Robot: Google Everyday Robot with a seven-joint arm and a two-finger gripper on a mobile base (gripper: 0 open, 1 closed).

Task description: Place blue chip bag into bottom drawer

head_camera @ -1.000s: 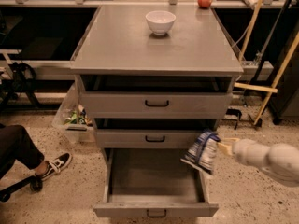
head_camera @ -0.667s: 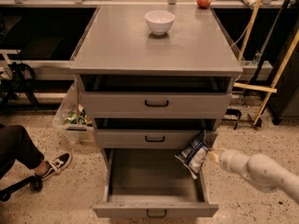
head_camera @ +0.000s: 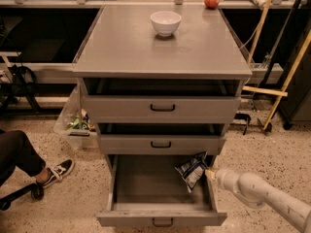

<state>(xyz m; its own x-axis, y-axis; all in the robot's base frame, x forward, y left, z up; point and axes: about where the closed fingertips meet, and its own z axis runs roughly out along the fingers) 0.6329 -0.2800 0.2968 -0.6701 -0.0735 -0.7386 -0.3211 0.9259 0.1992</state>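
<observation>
The blue chip bag [head_camera: 192, 170] hangs tilted from the end effector over the pulled-out bottom drawer [head_camera: 146, 183], close to its right wall and just below the front edge of the middle drawer [head_camera: 161, 143]. The end effector [head_camera: 210, 174] reaches over the drawer's right rim, at the bag's right edge; it still grips the bag. Left of the bag, the drawer floor lies bare.
</observation>
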